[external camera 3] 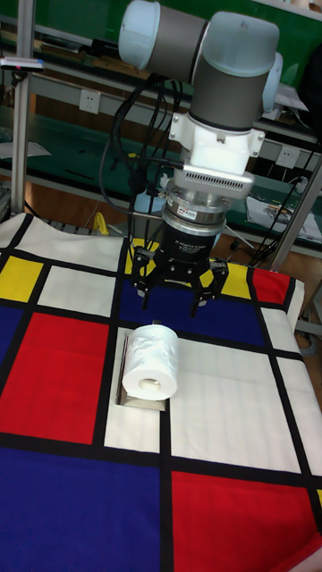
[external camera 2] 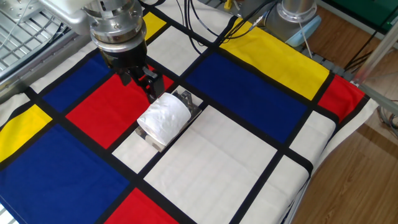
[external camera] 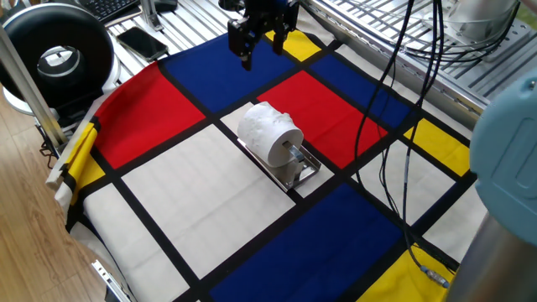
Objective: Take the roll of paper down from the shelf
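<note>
Roll of paper (external camera: pixel 269 134) sits on the shelf (external camera: pixel 297 169), threaded over its short peg, near the middle of the patterned cloth (external camera: pixel 176 201) that covers the counter. In one fixed view the peg end pokes out of the hollow core toward 4 o'clock. End effector (external camera 3: pixel 175 290) hangs above and apart from the roll with its fingers spread wide and nothing between them; in the tall fixed view it lies at about 12 o'clock from the roll, in the other fixed view at roughly 11 o'clock. No contact yet, so the grasp step is still ahead. Risks, as judgement: the roll is soft, so a hard squeeze would dent it and could pinch the core onto the peg. Pulling straight up instead of along the peg axis would likely drag the light shelf with the roll or tip it. The shelf appears to rest loose on the cloth, so a sideways nudge from a fingertip during descent could slide it and spoil alignment. Cables (external camera: pixel 394 126) trail over the cloth at 3 o'clock; snag possible on a wide swing.
</note>
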